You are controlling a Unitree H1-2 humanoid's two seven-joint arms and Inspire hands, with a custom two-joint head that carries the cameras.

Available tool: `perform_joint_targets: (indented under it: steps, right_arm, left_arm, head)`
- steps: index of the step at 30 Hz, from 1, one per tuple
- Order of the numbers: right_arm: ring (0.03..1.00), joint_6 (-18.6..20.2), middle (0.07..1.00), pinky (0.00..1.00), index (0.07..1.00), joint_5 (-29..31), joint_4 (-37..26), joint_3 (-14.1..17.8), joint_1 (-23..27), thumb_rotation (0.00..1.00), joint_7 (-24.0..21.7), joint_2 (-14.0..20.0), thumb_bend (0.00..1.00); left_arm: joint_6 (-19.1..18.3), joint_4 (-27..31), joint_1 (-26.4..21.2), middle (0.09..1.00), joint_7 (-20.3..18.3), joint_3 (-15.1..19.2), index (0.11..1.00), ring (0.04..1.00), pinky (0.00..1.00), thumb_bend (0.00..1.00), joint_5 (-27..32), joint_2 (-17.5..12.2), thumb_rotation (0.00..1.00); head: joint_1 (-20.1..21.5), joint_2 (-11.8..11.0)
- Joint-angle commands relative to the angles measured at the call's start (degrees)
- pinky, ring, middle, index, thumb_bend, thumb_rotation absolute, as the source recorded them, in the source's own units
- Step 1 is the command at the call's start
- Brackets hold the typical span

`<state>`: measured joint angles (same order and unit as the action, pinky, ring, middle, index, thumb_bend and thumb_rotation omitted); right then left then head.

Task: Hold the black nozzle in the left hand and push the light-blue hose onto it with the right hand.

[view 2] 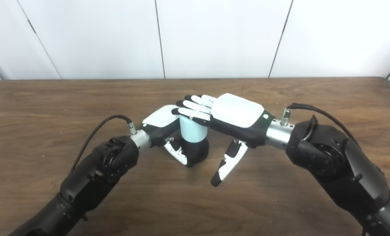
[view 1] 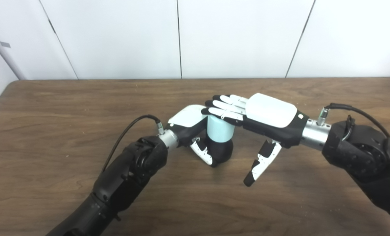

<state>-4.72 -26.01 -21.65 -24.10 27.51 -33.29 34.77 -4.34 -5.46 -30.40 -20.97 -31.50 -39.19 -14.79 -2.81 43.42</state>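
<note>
Light-blue hose (view 1: 220, 130): short, smooth, pale cylinder standing upright near table (view 1: 67, 108) centre, long axis vertical, top end pointing up. It sits directly on the black nozzle (view 1: 222, 151), a rounded glossy base resting on the wood; the two are touching, the hose above. Left hand (view 1: 195, 131), approaching from 8 o'clock, is wrapped around the nozzle, its thumb crossing the front. Right hand (view 1: 263, 119), entering from 3 o'clock, lies flat with fingers (view 1: 223, 109) extended over the hose top, holding nothing; its thumb hangs down toward 6 o'clock, clear of the hose.
</note>
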Motion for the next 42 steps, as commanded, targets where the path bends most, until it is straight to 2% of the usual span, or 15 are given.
perform_joint_targets:
  steps: [1,10,16,35,42]
  right_arm:
    - [1.0,1.53,1.0,1.0,0.996,-0.08,1.28,-4.07,-3.5,0.54,-7.34,1.4,0.87]
    - [1.0,1.75,1.0,1.0,0.986,1.42,1.3,-4.16,-4.29,0.53,-8.09,2.38,0.85]
    - [1.0,4.06,1.0,1.0,0.985,2.45,0.94,-4.63,-3.65,0.53,-9.12,2.45,0.85]
    - [1.0,6.36,1.0,1.0,0.994,-0.58,0.94,-8.06,-2.29,0.52,-9.9,0.02,0.85]
    - [1.0,5.64,1.0,1.0,0.983,-0.03,0.18,-8.91,-1.73,0.52,-10.19,0.74,0.85]
  left_arm:
    - [-1.79,-1.18,0.91,0.494,-3.28,-0.77,0.479,0.603,0.97,0.53,-1.04,-0.98,0.0]
    - [-1.5,-1.26,1.0,0.492,-3.15,-0.69,0.481,0.604,0.97,0.53,-1.08,-1.16,0.0]
    - [-1.49,-1.34,0.92,0.491,-3.24,-0.72,0.481,0.604,0.97,0.53,-1.13,-1.08,0.0]
    - [-1.7,-0.96,1.12,0.49,-3.42,-0.51,0.481,0.603,0.97,0.53,-1.28,-1.02,0.0]
    - [-1.82,-1.06,1.1,0.493,-3.51,-0.41,0.481,0.607,0.97,0.53,-1.55,-0.83,0.0]
  head:
    - [0.02,0.12]
    - [-0.01,0.29]
    - [0.02,0.44]
    - [0.04,0.64]
    - [0.02,0.73]
